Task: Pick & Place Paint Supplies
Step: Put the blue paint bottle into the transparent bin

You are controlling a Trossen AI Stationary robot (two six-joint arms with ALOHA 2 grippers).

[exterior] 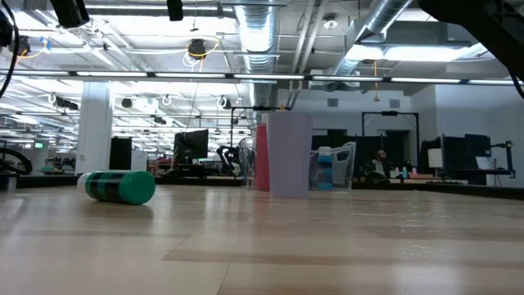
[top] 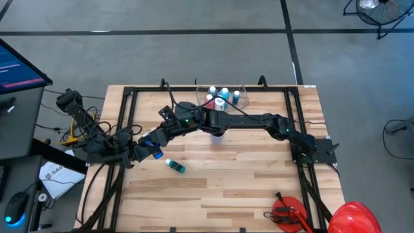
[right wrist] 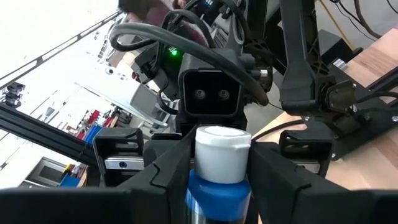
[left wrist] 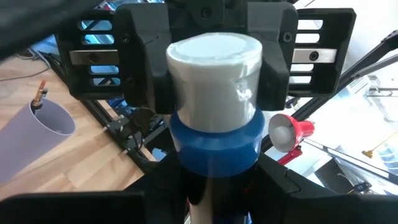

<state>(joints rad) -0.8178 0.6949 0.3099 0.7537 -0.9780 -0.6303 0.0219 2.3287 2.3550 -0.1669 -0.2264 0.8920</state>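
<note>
A blue paint bottle with a white cap [left wrist: 214, 143] is held in the air between both grippers, which face each other over the table's left half. My left gripper [top: 146, 151] is shut on it, and my right gripper [top: 159, 137] is shut on its cap. A teal bottle [top: 174, 166] lies on its side on the table just near of them, also seen in the low view [exterior: 121, 186]. Red, blue and light blue bottles stand in the clear tub [top: 224, 96] at the far edge. A red desk lamp shows beyond the grippers. My left gripper pinches the bottle's blue body [left wrist: 214, 165] between its two fingers, below the cap; the bottle is lifted clear of the table. My right gripper comes from the opposite side, and its fingers [left wrist: 273, 81] lie against the two sides of the white cap [right wrist: 221, 155].
The blue-purple cup [top: 217, 134] stands under my right arm, mid-table; in the low view the cup [exterior: 289, 154] hides part of the tub. Black frame rails [top: 129, 129] run along the table's sides. A red desk lamp sits at the near right corner.
</note>
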